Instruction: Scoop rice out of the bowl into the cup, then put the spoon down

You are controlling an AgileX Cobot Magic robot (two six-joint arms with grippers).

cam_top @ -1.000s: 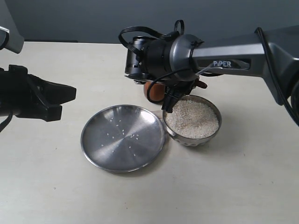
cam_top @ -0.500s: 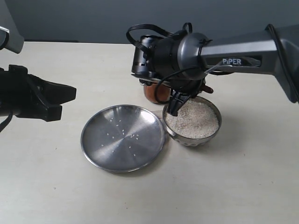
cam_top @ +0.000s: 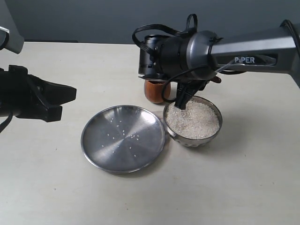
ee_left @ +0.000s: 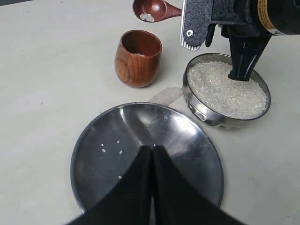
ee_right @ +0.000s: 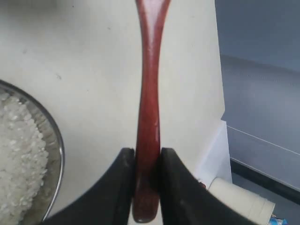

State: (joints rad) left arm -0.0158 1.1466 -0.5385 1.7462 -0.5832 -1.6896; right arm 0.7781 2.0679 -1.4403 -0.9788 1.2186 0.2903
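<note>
My right gripper [ee_right: 147, 157] is shut on the handle of the dark wooden spoon [ee_right: 148, 93]. In the left wrist view the spoon [ee_left: 152, 9] hangs in the air just past the wooden cup [ee_left: 138, 58], with a few grains of rice in its head. A few more grains lie inside the cup. The steel bowl [cam_top: 213, 133] stands right of the cup [cam_top: 154, 91], heaped with rice [cam_top: 193, 119]. The right arm [cam_top: 187, 51] hovers over both and hides the spoon head in the exterior view. My left gripper [ee_left: 152, 150] is shut and empty, left of the plate.
A wide flat steel plate [cam_top: 123, 138] with several loose grains lies left of the bowl, nearly touching it. My left gripper [cam_top: 65, 101] hangs at the table's left side. The dark back edge of the table runs behind the cup.
The right arm has shifted to the right with the spoon, uncovering more of the cup. The left arm, bowl, cup and plate have stayed put.
</note>
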